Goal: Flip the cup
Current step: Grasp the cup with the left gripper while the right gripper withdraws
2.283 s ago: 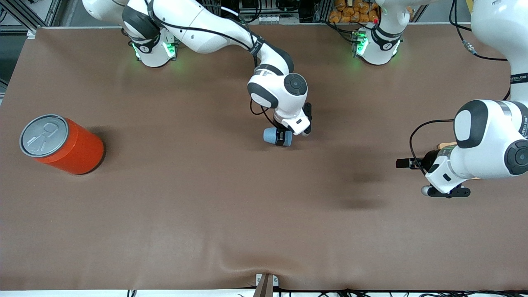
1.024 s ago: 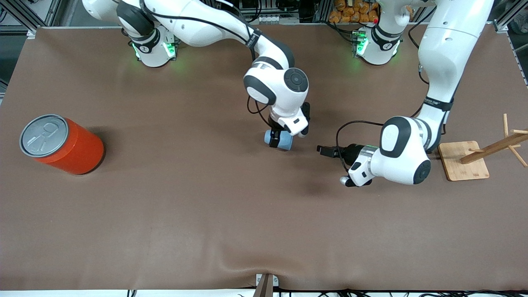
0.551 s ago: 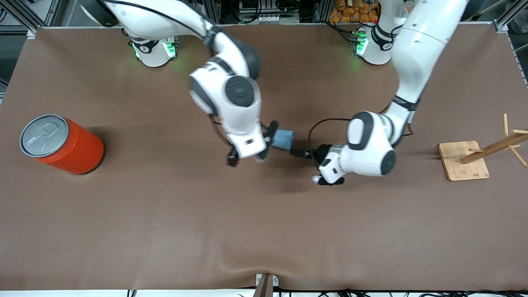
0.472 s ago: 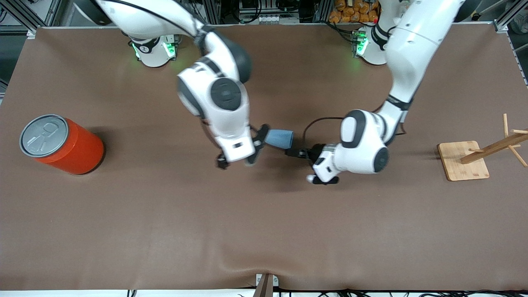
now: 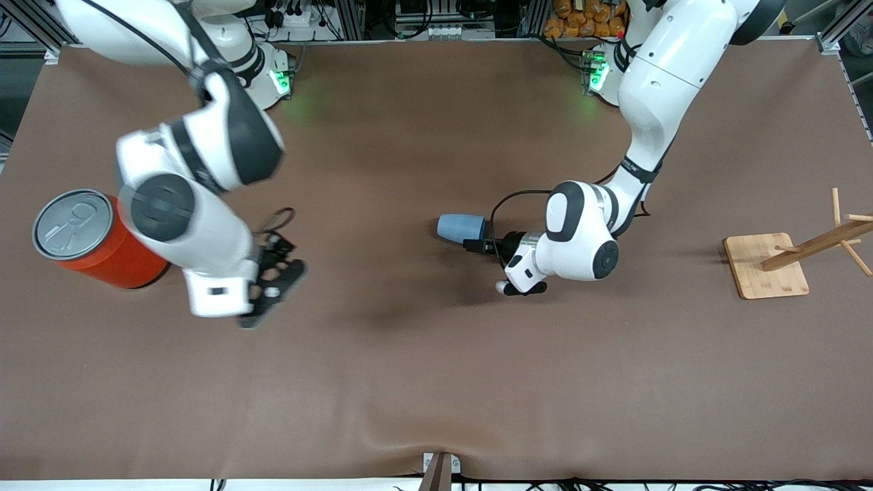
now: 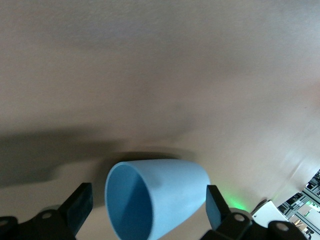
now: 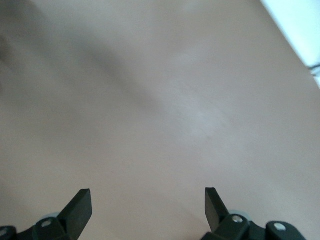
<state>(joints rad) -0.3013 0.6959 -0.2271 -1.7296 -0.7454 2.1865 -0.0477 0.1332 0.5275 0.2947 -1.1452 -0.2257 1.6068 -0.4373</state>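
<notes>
The light-blue cup (image 5: 460, 227) lies on its side mid-table, its mouth turned toward the left arm's end. My left gripper (image 5: 477, 241) is low at that mouth end, open. In the left wrist view the cup (image 6: 170, 192) lies between the spread fingers of the left gripper (image 6: 148, 205), which are not closed on it. My right gripper (image 5: 283, 269) hangs open over bare table beside the orange can, with nothing between its fingers; the right wrist view shows the right gripper (image 7: 147, 200) over brown table cover only.
A big orange can (image 5: 102, 239) with a grey pull-tab lid stands toward the right arm's end. A wooden base (image 5: 764, 266) with a leaning peg rack (image 5: 822, 240) sits toward the left arm's end. The brown cover has a fold (image 5: 409, 429) near the front edge.
The right gripper has left the cup and swung away toward the orange can. The left arm has come in from its end of the table to the cup's mouth. The cup stays on its side.
</notes>
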